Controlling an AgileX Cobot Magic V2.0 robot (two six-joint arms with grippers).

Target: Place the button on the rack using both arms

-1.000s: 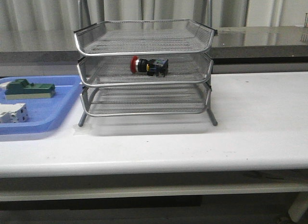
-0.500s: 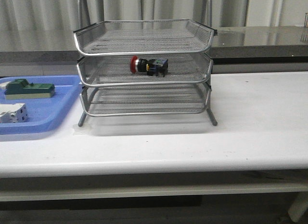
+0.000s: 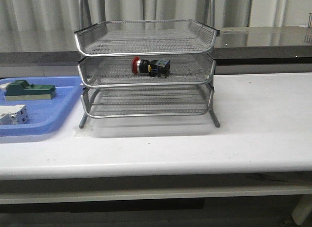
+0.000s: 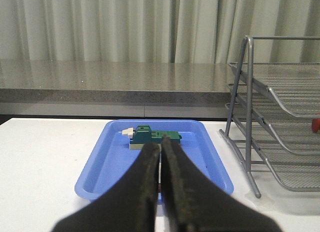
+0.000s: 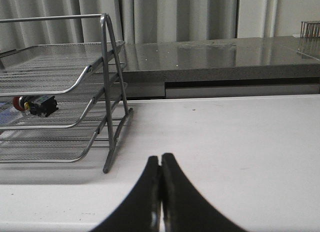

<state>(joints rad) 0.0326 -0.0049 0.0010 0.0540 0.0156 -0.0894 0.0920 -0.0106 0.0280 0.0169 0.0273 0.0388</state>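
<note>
Front view: button (image 3: 150, 67) lies in rack (image 3: 146, 71) middle tier; left gripper (image 4: 161, 157) and right gripper (image 5: 160, 172) fingers pressed together, empty.

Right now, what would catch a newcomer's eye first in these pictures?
The silver wire rack standing mid-table, with the red-headed button lying on its side in the middle tier. To its left sits a blue tray holding a green block and a white-grey block. Both tools, left and right, are shut and empty.
</note>
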